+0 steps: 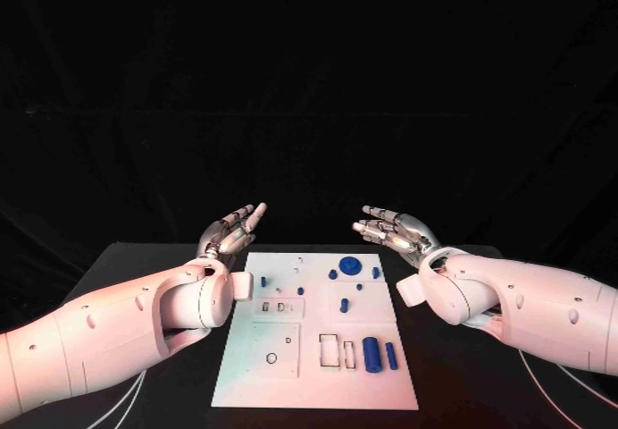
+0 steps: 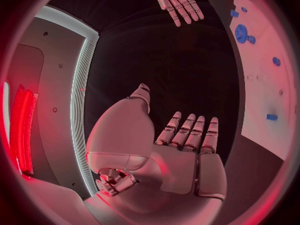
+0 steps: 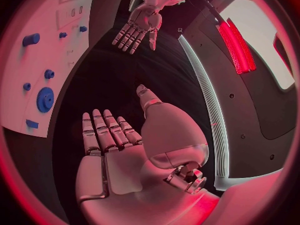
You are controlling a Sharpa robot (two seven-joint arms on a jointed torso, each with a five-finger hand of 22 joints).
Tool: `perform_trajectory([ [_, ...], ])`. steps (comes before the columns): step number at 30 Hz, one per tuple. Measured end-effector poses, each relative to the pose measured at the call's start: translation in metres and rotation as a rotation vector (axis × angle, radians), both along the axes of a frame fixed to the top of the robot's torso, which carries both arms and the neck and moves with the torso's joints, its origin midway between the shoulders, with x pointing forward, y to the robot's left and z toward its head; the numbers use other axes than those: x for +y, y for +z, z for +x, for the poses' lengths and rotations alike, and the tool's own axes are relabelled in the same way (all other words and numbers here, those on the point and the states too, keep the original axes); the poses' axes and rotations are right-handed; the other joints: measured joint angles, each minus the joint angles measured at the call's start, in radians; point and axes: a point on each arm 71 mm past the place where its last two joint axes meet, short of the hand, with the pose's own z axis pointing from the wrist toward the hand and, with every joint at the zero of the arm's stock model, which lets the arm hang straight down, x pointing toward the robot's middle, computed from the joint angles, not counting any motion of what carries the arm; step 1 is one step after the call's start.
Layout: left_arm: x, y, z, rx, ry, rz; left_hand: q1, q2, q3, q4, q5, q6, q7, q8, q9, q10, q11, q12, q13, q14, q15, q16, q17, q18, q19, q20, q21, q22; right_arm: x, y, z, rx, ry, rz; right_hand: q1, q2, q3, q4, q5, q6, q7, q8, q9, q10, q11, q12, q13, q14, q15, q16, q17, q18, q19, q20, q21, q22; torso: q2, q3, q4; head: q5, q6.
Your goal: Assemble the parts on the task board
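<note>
The white task board (image 1: 283, 375) lies in the middle of the black table. Blue parts sit on it: a round gear (image 1: 350, 264) near its far edge, small pegs (image 1: 344, 305) around the middle, and two upright-lying cylinders (image 1: 371, 354) near the front right. My left hand (image 1: 233, 231) hovers above the board's far left corner, fingers straight and apart, holding nothing. My right hand (image 1: 396, 230) hovers above the far right corner, fingers spread, empty. The left wrist view shows my left hand (image 2: 187, 140) and the board (image 2: 265, 90); the right wrist view shows my right hand (image 3: 109, 135) and the gear (image 3: 44, 99).
The black table (image 1: 142, 268) extends on both sides of the board. Rectangular slots (image 1: 329, 350) and a small round hole (image 1: 271, 358) mark the board's front half. Dark backdrop behind.
</note>
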Motion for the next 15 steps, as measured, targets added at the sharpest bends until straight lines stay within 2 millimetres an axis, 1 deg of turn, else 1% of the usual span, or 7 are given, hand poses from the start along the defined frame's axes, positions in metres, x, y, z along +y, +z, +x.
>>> perform_trajectory([
  [3,-0.003,0.004,-0.002,-0.011,-0.017,-0.009,0.029,0.006,0.003,-0.003,0.0,0.115,0.009,0.026,0.011,0.133,0.014,0.024,0.01,0.142,0.012,0.031,0.014,0.006,0.099,0.001,0.035,0.018,0.0,0.003,0.0,-0.032,0.015,-0.031,0.015,0.001,0.003,-0.014,0.0,0.058,0.005,0.005,0.004,0.082,-0.003,0.007,0.004,0.079,-0.004,0.008,0.004,0.0,0.043,0.001,0.02,0.008,0.007,-0.0006,0.0007,-0.004,0.003],
  [5,0.0,0.006,-0.003,-0.02,-0.018,-0.009,0.049,0.007,0.001,-0.005,0.0,0.185,0.016,0.04,0.018,0.233,0.017,0.043,0.016,0.233,0.009,0.051,0.021,0.005,0.176,0.001,0.064,0.03,-0.002,0.007,0.001,-0.052,0.019,-0.049,0.029,-0.002,0.004,-0.024,0.0,0.097,0.008,0.012,0.006,0.136,-0.006,0.012,0.007,0.133,-0.008,0.013,0.007,0.0,0.078,0.001,0.036,0.014,0.011,-0.0008,0.002,-0.007,0.005],
  [7,0.005,0.009,-0.003,-0.029,-0.017,-0.009,0.068,0.01,-0.005,-0.01,0.0,0.271,0.027,0.06,0.025,0.374,0.007,0.072,0.027,0.362,-0.004,0.081,0.032,0.005,0.277,0.0,0.102,0.047,-0.004,0.011,0.003,-0.075,0.023,-0.068,0.04,-0.001,0.009,-0.032,0.0,0.141,0.011,0.014,0.009,0.196,-0.01,0.014,0.01,0.191,-0.014,0.016,0.011,0.016,0.124,0.001,0.058,0.022,0.018,-0.0012,0.0039,-0.008,0.007],
  [10,0.009,0.014,-0.006,-0.039,-0.022,-0.009,0.097,0.015,-0.014,-0.026,0.0,0.398,0.046,0.081,0.033,0.48,-0.013,0.089,0.028,0.51,-0.03,0.117,0.044,0.046,0.41,-0.003,0.157,0.067,-0.006,0.017,0.005,-0.106,0.028,-0.096,0.061,-0.005,0.015,-0.049,0.0,0.225,0.018,0.024,0.013,0.287,-0.019,0.019,0.014,0.284,-0.026,0.023,0.014,0.025,0.212,0.0,0.096,0.036,0.028,-0.0019,0.0066,-0.011,0.011],
  [12,0.011,0.018,-0.008,-0.047,-0.032,-0.011,0.115,0.016,-0.022,-0.034,0.0,0.439,0.058,0.082,0.032,0.514,-0.022,0.089,0.026,0.561,-0.043,0.128,0.045,0.06,0.452,-0.004,0.175,0.07,-0.008,0.021,0.007,-0.132,0.034,-0.123,0.074,-0.008,0.018,-0.062,0.0,0.286,0.025,0.032,0.016,0.337,-0.027,0.026,0.016,0.337,-0.035,0.031,0.016,0.039,0.262,-0.001,0.118,0.043,0.035,-0.0031,0.0082,-0.013,0.013],
  [14,0.011,0.022,-0.01,-0.054,-0.043,-0.015,0.129,0.016,-0.027,-0.046,0.0,0.466,0.066,0.082,0.031,0.544,-0.031,0.089,0.026,0.607,-0.055,0.139,0.05,0.082,0.485,-0.005,0.19,0.073,-0.009,0.025,0.008,-0.157,0.04,-0.152,0.088,-0.012,0.03,-0.075,-0.006,0.356,0.035,0.037,0.02,0.389,-0.038,0.029,0.017,0.393,-0.047,0.037,0.018,0.039,0.313,-0.003,0.14,0.05,0.043,-0.0045,0.0102,-0.015,0.015],
  [15,0.011,0.025,-0.012,-0.059,-0.051,-0.018,0.139,0.015,-0.028,-0.053,0.0,0.476,0.07,0.083,0.029,0.556,-0.035,0.089,0.026,0.627,-0.06,0.142,0.052,0.082,0.5,-0.005,0.195,0.074,-0.01,0.027,0.01,-0.174,0.046,-0.175,0.093,-0.017,0.034,-0.084,-0.012,0.387,0.04,0.043,0.022,0.413,-0.043,0.031,0.018,0.421,-0.053,0.043,0.019,0.043,0.337,-0.005,0.151,0.053,0.047,-0.0056,0.0111,-0.016,0.016],
])
